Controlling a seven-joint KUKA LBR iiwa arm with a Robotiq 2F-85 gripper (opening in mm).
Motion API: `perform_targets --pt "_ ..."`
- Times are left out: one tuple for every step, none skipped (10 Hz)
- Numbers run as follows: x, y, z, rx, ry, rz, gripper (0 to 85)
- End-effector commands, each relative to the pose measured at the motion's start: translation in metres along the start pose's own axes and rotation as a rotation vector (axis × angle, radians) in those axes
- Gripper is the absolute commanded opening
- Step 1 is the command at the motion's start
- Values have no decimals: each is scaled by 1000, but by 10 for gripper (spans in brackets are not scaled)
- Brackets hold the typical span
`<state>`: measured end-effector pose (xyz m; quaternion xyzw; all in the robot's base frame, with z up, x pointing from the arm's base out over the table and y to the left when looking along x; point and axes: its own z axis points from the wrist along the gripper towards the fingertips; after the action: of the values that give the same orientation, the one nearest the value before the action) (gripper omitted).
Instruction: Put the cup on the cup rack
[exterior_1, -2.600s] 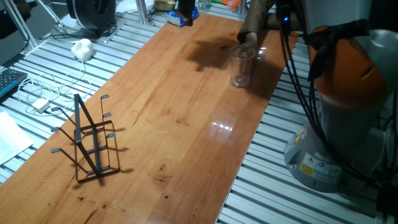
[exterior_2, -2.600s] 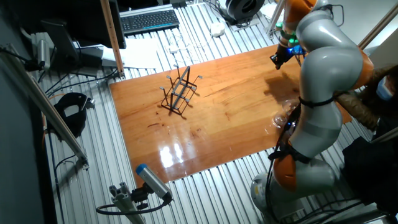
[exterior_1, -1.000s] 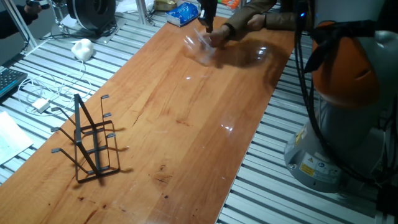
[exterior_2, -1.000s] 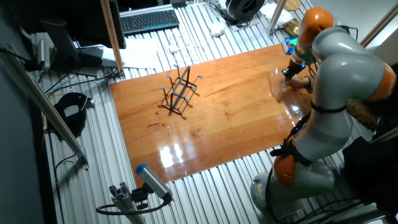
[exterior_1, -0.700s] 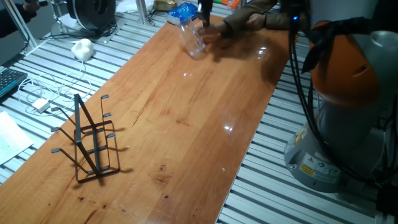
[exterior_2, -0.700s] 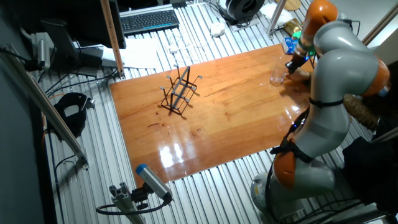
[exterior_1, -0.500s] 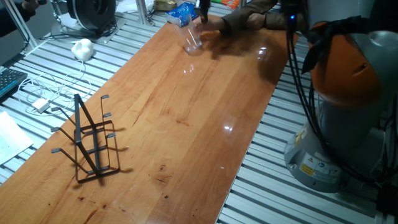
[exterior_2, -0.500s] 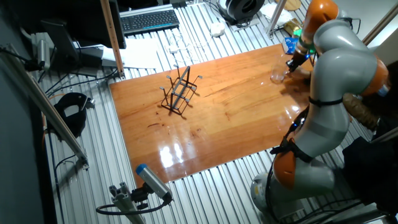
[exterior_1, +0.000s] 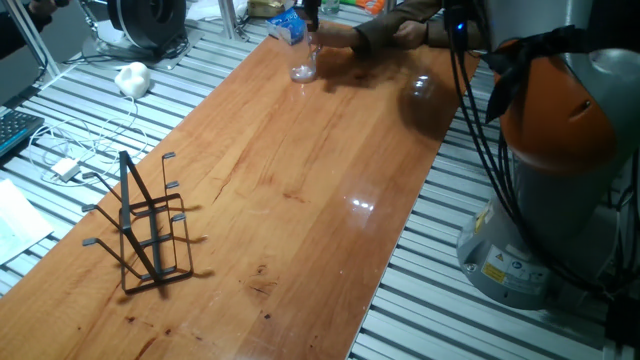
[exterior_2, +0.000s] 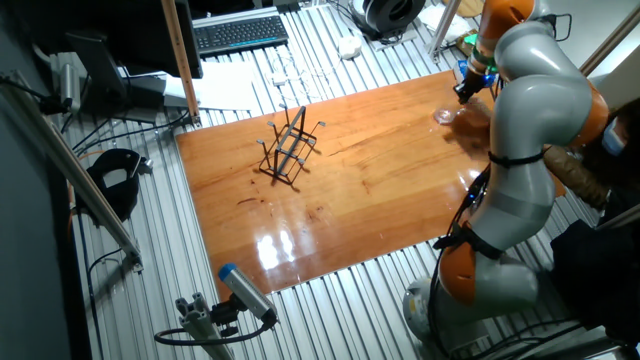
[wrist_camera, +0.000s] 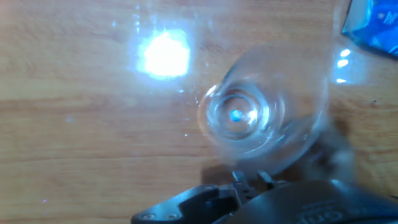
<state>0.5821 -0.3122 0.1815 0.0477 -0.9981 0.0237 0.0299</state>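
The cup (exterior_1: 304, 60) is a clear tumbler standing upright on the wooden table near its far end. It also shows in the other fixed view (exterior_2: 445, 115). In the hand view I look straight down into the cup (wrist_camera: 261, 118), which is slightly blurred. My gripper (exterior_1: 312, 20) hovers just above and beside the cup, apart from it; it also shows in the other fixed view (exterior_2: 465, 92). Its jaws are too dark and small to read. The black wire cup rack (exterior_1: 145, 225) stands far off at the near left of the table, and it is empty.
A person's arm in a brown sleeve (exterior_1: 395, 30) reaches over the far end of the table next to the cup. A blue packet (exterior_1: 285, 27) lies beside the cup at the table's far corner. Cables, a keyboard and a white object lie on the slatted bench to the left.
The person's hand moved the cup from the table's right side to the far left corner and set it upright. My gripper was already near there.
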Motion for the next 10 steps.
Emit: perform_targets --pt "-2 6 -1 -10 10 18 340" --pt "-4 15 -3 -10 23 36 170" --pt "-5 22 -4 -8 35 50 170" --pt "-3 30 -5 -12 36 65 170" --pt "0 42 -6 -11 43 91 170" --pt "5 56 -6 -7 48 119 170" --pt "11 70 -6 -11 48 152 170" --pt "19 84 -5 -1 48 176 170" --pt "28 99 -5 2 46 204 170" --pt "38 114 -4 5 45 233 170"
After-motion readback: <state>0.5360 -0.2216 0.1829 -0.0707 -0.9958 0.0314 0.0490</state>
